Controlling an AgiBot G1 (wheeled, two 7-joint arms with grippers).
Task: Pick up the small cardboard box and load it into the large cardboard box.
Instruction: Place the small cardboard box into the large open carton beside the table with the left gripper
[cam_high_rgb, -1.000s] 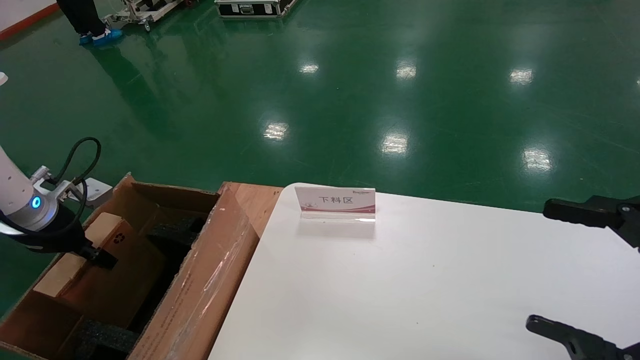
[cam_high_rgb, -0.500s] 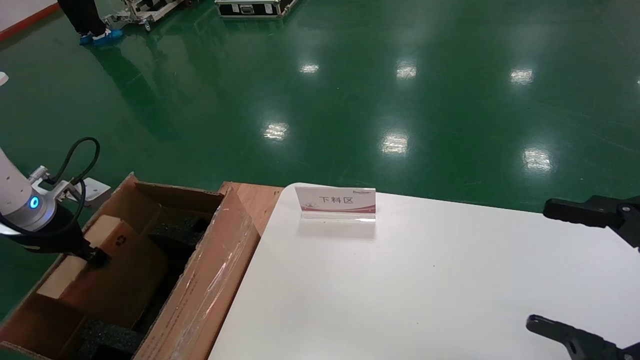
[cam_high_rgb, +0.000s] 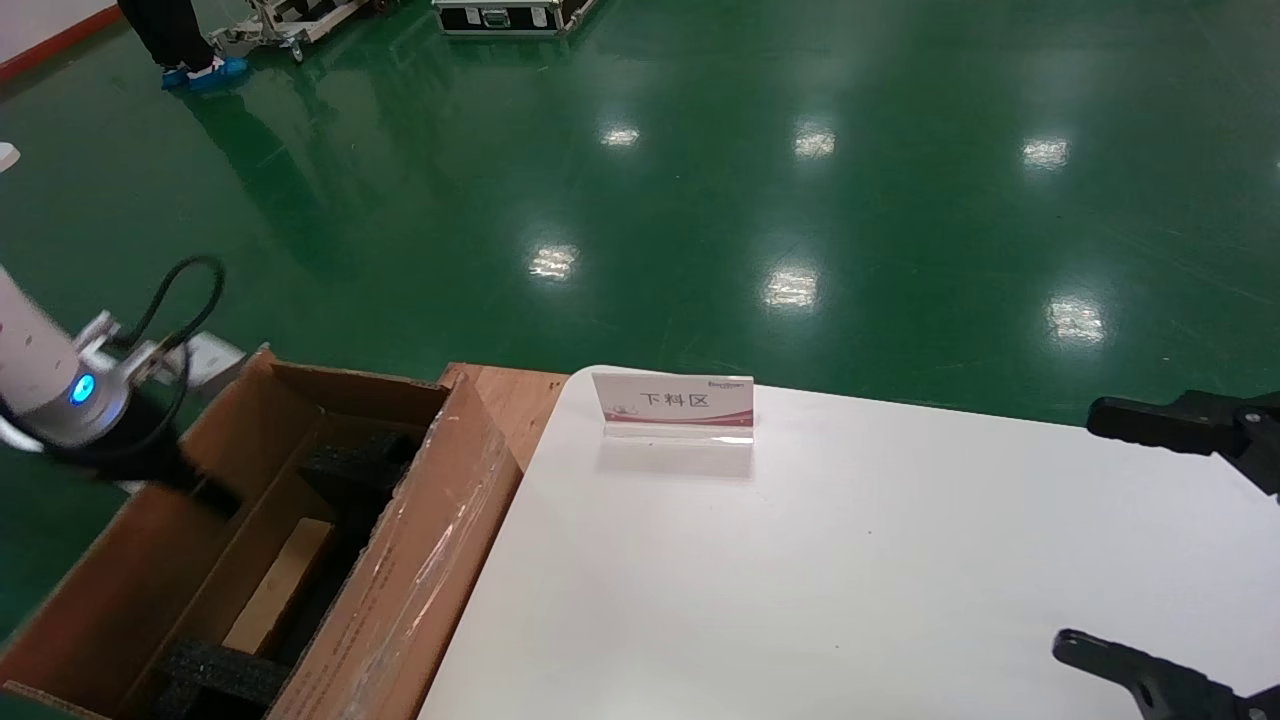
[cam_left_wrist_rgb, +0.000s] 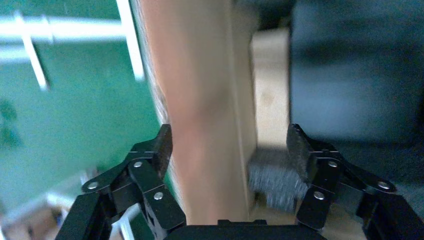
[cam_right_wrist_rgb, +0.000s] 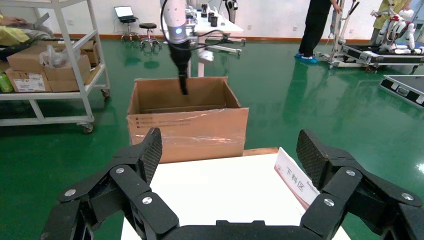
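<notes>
Small cardboard box (cam_high_rgb: 280, 585) inside large cardboard box (cam_high_rgb: 420, 560), left gripper (cam_left_wrist_rgb: 230, 150) wide, empty.

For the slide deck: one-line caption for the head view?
Small cardboard box lies inside large cardboard box; left gripper open above it.

Shiny green epoxy floor (cam_high_rgb: 700, 200) everywhere, ceiling lights bouncing off it in bright patches. White rounded tabletop (cam_high_rgb: 850, 580) up front, with a little white-and-red acrylic sign (cam_high_rgb: 672, 402). White metal shelving rack (cam_right_wrist_rgb: 60, 60) stacked with brown cartons, plus a black flight case (cam_high_rgb: 505, 15).
</notes>
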